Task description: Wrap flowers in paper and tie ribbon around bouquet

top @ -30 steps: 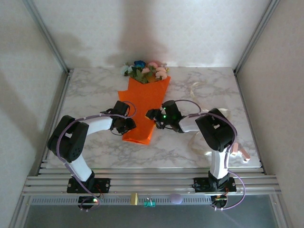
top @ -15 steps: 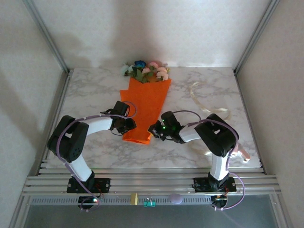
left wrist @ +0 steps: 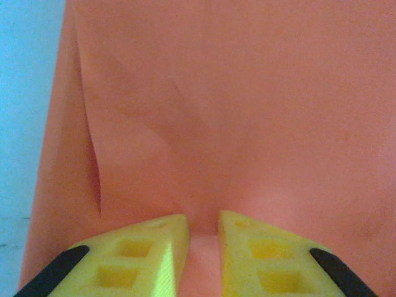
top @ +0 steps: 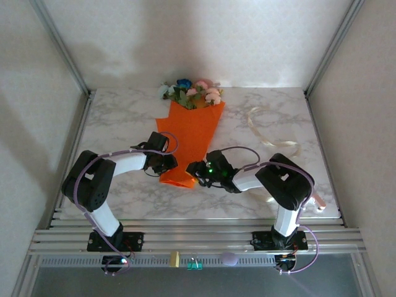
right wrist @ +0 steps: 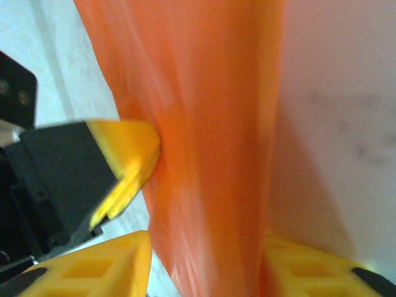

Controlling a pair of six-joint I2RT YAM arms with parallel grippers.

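Note:
The bouquet lies on the marble table: pink, white and blue flowers point(top: 192, 93) stick out of the far end of the orange paper point(top: 190, 127), which is folded into a cone. My left gripper point(top: 166, 162) point(left wrist: 203, 247) is nearly shut on the cone's near left edge, with its yellow fingers slightly apart, pressing down on the paper. My right gripper point(top: 193, 170) point(right wrist: 207, 272) is open at the cone's narrow near tip, its fingers either side of the paper point(right wrist: 210, 154). The left gripper's finger point(right wrist: 127, 161) presses the cone's left side. The cream ribbon point(top: 272, 133) lies loose to the right.
A pinkish object point(top: 315, 201) lies by the table's right edge near the right arm. Metal rails point(top: 198, 238) run along the near edge, and frame posts and walls close in the sides and back.
My right gripper has moved nearer and left, down along the cone to its narrow tip. The cone's near end looks narrower. The left gripper has kept its place.

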